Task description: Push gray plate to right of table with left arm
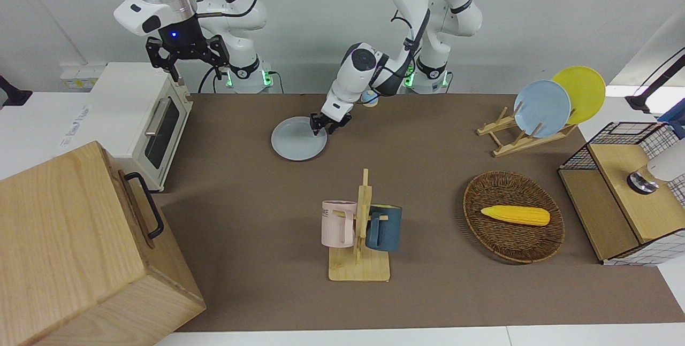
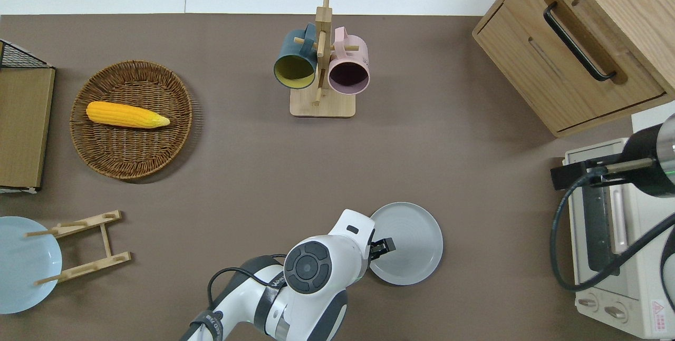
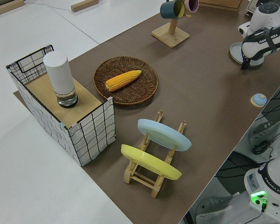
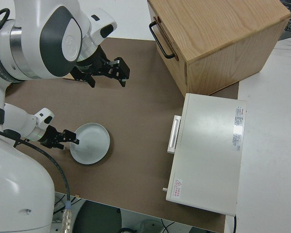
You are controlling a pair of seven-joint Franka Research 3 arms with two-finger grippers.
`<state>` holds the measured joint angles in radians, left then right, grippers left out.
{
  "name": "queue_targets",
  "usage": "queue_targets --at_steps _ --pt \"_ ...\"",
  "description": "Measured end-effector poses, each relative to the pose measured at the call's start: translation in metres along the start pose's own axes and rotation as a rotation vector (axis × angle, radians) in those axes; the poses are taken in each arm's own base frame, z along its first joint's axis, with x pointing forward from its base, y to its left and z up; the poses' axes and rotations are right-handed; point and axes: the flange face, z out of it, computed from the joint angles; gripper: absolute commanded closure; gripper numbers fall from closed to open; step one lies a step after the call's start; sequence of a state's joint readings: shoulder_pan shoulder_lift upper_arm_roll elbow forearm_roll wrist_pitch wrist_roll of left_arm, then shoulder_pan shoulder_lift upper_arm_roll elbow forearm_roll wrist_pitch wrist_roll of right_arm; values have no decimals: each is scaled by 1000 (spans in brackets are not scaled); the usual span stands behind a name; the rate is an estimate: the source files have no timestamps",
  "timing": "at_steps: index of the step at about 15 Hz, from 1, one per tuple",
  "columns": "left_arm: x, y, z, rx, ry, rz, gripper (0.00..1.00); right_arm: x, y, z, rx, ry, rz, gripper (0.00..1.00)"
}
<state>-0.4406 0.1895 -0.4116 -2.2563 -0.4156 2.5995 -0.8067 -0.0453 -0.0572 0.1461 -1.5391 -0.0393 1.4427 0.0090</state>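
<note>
The gray plate (image 1: pixel 297 140) lies flat on the brown table (image 1: pixel 241 191), near the robots and a little toward the right arm's end from the middle. It also shows in the overhead view (image 2: pixel 414 243) and the right side view (image 4: pixel 91 144). My left gripper (image 1: pixel 322 124) is low over the plate's rim on the side toward the left arm's end (image 2: pixel 384 246). I cannot tell whether it touches the plate. My right gripper (image 1: pixel 187 60) is parked, open and empty.
A white toaster oven (image 1: pixel 140 113) and a wooden cabinet (image 1: pixel 75 250) stand at the right arm's end. A mug rack (image 1: pixel 359 231) stands mid-table, farther from the robots. A wicker basket (image 1: pixel 514 239) with corn, a plate rack (image 1: pixel 516 135) and a wire crate (image 1: pixel 623 196) fill the left arm's end.
</note>
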Motion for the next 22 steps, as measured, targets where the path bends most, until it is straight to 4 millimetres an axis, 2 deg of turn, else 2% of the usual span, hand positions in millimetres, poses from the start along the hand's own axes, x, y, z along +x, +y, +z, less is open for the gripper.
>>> queue_targets --at_steps 2,4,6,8,11,14,18,22 --pt "16 -7 -17 21 -8 -5 13 0 0 0 0 0 0 5" --pt "38 -17 -45 43 -25 16 13 0 0 0 0 0 0 5" --pt "61 -27 -81 55 -48 31 13 0 0 0 0 0 0 5" --pt "87 -39 -126 67 -72 62 11 0 0 0 0 0 0 5" --pt "126 -68 -191 121 -70 127 11 0 0 0 0 0 0 5" --pt "155 -100 -238 159 -68 198 11 0 0 0 0 0 0 5" --pt "176 -131 -288 264 -46 295 11 0 0 0 0 0 0 5" --pt "177 -137 -342 304 -22 313 9 0 0 0 0 0 0 5"
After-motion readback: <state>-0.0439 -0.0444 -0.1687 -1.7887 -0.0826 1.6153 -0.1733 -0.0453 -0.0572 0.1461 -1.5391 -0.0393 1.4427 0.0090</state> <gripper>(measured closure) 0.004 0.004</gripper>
